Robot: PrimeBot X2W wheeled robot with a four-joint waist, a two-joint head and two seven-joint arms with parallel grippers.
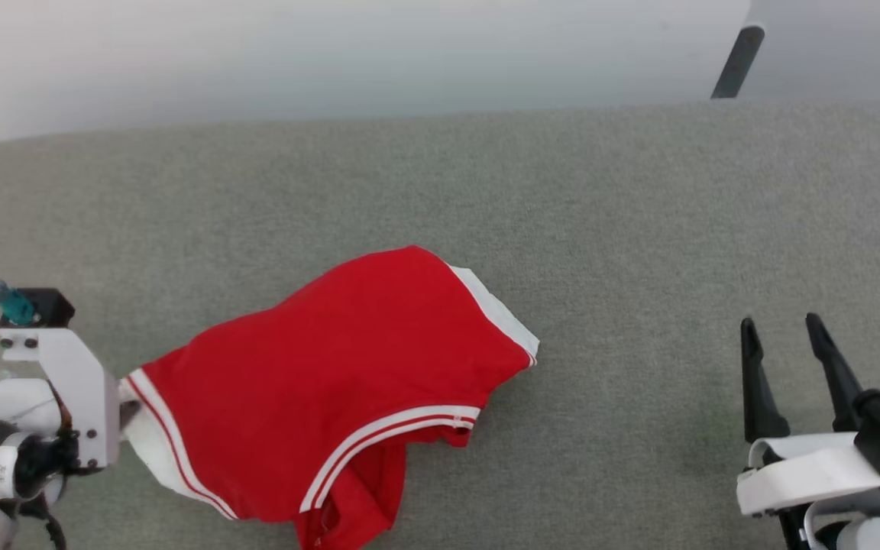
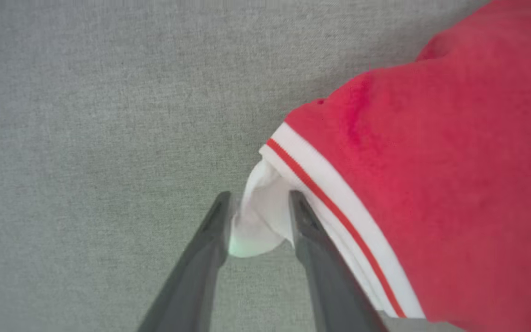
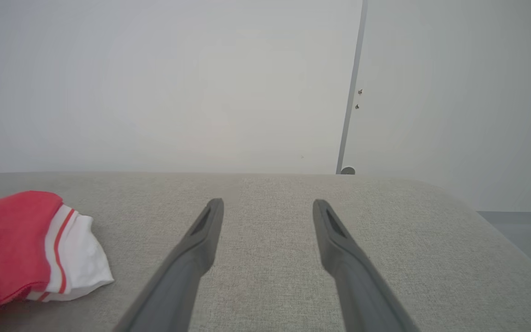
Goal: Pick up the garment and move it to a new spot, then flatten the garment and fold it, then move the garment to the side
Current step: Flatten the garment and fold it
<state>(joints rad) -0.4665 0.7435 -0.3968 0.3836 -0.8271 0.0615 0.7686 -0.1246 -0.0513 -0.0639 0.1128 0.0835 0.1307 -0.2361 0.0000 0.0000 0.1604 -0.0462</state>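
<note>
The garment (image 1: 333, 382), red with white striped-trim sleeves, lies bunched on the counter (image 1: 600, 229), well left of the released right end effector (image 1: 784, 332). The left wrist view shows what the head view hides: the left end effector (image 2: 261, 207) opening to release the garment's white sleeve.

A: What's in the background?
B: Grey woven fabric surface (image 1: 638, 229), far edge rounded. Pale blank wall (image 1: 333, 53) behind it.
A: Anything else?
B: Dark slanted bar (image 1: 738, 65) top right, against the wall. Grey floor (image 3: 523, 226) past the surface's right end.
</note>
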